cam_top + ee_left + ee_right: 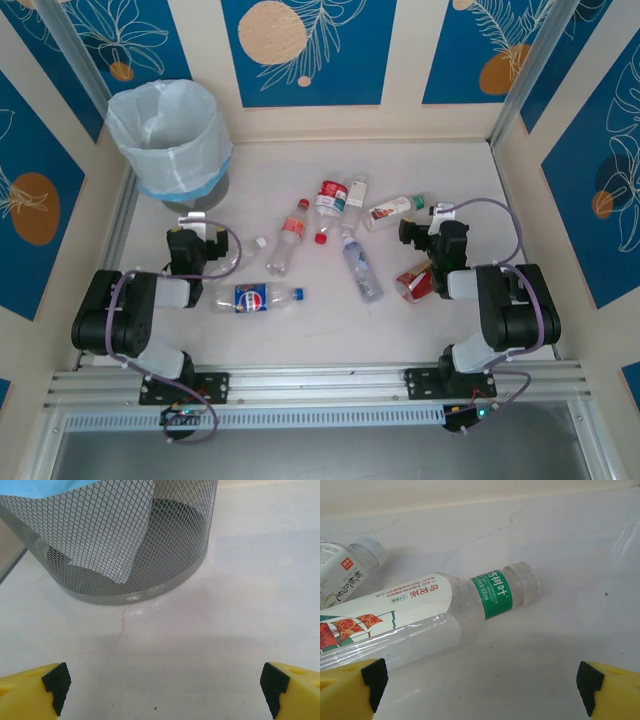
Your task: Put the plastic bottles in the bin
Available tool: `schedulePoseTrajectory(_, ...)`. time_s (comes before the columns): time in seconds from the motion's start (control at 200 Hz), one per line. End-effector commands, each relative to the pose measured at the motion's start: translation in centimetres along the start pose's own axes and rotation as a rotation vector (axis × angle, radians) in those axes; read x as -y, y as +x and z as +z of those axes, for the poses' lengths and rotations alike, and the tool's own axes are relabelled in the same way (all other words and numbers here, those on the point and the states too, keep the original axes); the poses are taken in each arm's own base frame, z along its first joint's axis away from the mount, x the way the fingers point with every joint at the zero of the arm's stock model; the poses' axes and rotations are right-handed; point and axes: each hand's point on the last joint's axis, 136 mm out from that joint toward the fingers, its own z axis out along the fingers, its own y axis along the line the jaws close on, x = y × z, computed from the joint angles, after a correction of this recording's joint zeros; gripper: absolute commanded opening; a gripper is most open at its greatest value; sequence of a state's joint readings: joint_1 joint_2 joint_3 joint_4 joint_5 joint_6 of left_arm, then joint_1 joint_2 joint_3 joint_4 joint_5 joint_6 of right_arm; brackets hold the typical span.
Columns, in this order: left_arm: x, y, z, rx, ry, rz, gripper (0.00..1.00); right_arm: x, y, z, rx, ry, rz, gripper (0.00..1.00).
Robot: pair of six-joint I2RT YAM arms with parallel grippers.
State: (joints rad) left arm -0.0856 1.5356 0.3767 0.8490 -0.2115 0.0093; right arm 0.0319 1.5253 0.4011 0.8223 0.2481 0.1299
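Note:
The grey mesh bin (pixel 170 140), lined with a white bag that has a light blue band, stands at the far left; its mesh wall (pixel 135 545) is close ahead in the left wrist view. Several plastic bottles lie mid-table: a Pepsi-labelled one (pixel 255 298), a red-capped one (pixel 290 235), a clear one (pixel 360 265), a crushed red one (pixel 415 283), and a white-and-green labelled one (pixel 395 210). My left gripper (pixel 197 232) (pixel 165 695) is open over bare table before the bin. My right gripper (pixel 425 225) (pixel 482 690) is open, just short of the white-and-green bottle (pixel 420 615).
A second white-labelled bottle (pixel 350 572) lies behind the first, to the left. Another bottle (pixel 331 205) rests in the cluster, and a clear one (pixel 240 255) lies right of my left gripper. Blue and cream walls enclose the table on three sides.

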Motion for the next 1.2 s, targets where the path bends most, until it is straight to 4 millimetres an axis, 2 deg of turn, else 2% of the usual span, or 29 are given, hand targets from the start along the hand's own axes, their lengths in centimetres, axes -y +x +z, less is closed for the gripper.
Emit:
schedulePoseTrajectory(0.0, -0.1, -0.8, 0.0, 0.027, -0.006, -0.011, 0.99, 0.3, -0.5, -0.1, 0.027, 0.017, 0.003, 0.99)
schedulePoseTrajectory(0.87, -0.1, -0.8, -0.1, 0.033, -0.007, -0.011, 0.99, 0.3, -0.5, -0.2, 0.031, 0.005, 0.008, 0.99)
schedulePoseTrajectory(0.95, -0.6, -1.2, -0.3, 0.021, -0.029, -0.021, 0.99, 0.4, -0.7, -0.3, 0.034, 0.016, 0.013, 0.99)
schedulePoseTrajectory(1.0, -0.2, -1.8, -0.5, 0.028, -0.005, -0.010, 0.99, 0.6, -0.9, -0.6, 0.037, 0.028, 0.019, 0.99)
schedulePoseTrajectory(1.195, -0.6, -3.9, -2.7, 0.040, -0.007, -0.018, 0.99, -0.8, -2.7, -2.1, 0.042, -0.031, -0.016, 0.99)
